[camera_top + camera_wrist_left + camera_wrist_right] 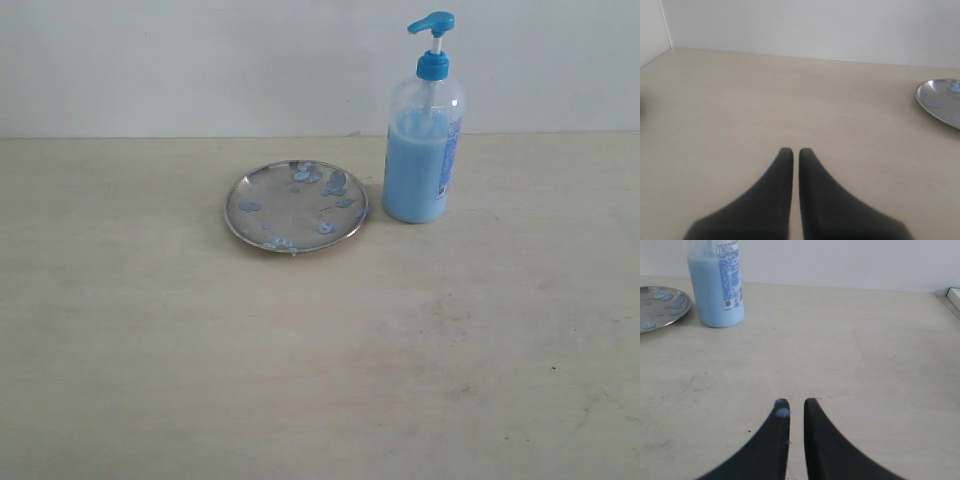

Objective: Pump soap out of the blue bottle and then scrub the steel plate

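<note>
Currently blue bottle [422, 140] stands nxt to steel plate [296, 206].

Table [320, 400] is a pale beige, faintly streaky, with a few tiny dark specks. The plate [290, 210] in the middle of the frame is shiny silver, dotted all over with pale blue soap blobs [335, 183]. The bottle [424, 130] just right of it is clear with light blue liquid inside, a bright blue pump head [432, 22] and collar, a white stem, and a white label [730, 275] with blue print. The wall [200, 60] is plain off-white. The left hand [795, 150] and right hand [796, 402] are both black, and the right one has a small pale blue dab [782, 413] near one tip.
</note>
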`<state>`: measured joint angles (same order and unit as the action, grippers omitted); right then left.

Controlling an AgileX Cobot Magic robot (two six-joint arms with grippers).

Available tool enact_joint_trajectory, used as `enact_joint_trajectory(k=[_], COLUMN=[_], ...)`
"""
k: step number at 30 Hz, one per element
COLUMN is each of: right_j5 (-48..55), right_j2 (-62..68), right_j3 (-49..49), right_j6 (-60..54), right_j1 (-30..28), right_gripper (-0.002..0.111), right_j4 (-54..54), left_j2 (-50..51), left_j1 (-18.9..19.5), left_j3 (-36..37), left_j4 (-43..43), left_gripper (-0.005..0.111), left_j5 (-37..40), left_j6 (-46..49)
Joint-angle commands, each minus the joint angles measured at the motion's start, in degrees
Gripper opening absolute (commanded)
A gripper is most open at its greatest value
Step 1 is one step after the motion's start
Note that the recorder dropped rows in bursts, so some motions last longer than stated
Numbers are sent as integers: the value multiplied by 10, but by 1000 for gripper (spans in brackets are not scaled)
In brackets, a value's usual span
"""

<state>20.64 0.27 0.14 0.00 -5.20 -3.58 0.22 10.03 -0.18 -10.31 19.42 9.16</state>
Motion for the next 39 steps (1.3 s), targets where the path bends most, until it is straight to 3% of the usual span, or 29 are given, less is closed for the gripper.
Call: enact_joint_trajectory(k=[1, 14, 23, 39], right_j5=[2, 2, -31, -22], right_j2=[-3, -3, -3, -3], right_j3=[-1, -1, -1, -1], right_j6=[0, 0, 0, 0], right_j1=[-4, -4, -4, -4], right_gripper=[1, 1, 1, 1], right_j4=[-5, -5, 3, 3], left_j2=[-2, -2, -2, -2], left_j1=[2, -5, -78, -79], left_j3=[2, 2, 2, 2], left_j4=[2, 2, 3, 3], left_gripper=[4, 4, 4, 4], left_j5=[-2, -1, -1, -1], left_j6=[-6, -6, -6, -6])
